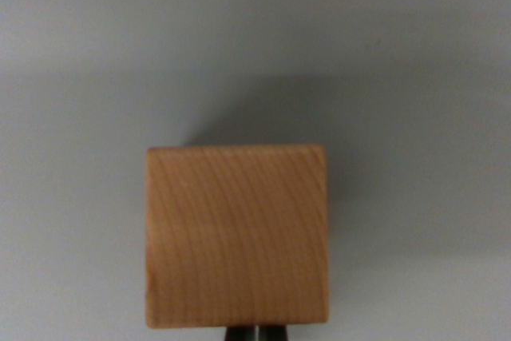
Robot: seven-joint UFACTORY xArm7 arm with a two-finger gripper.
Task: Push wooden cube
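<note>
Where the hand [255, 333] ends, the wooden cube [237, 235] begins, touching

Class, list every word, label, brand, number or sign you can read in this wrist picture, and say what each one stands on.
None: no text can be read anywhere in the view.
The wooden cube shows only curved wood grain, no print or sticker.
The grey surface around it is plain.
The dark gripper tip at the bottom edge bears no visible marking.
</note>
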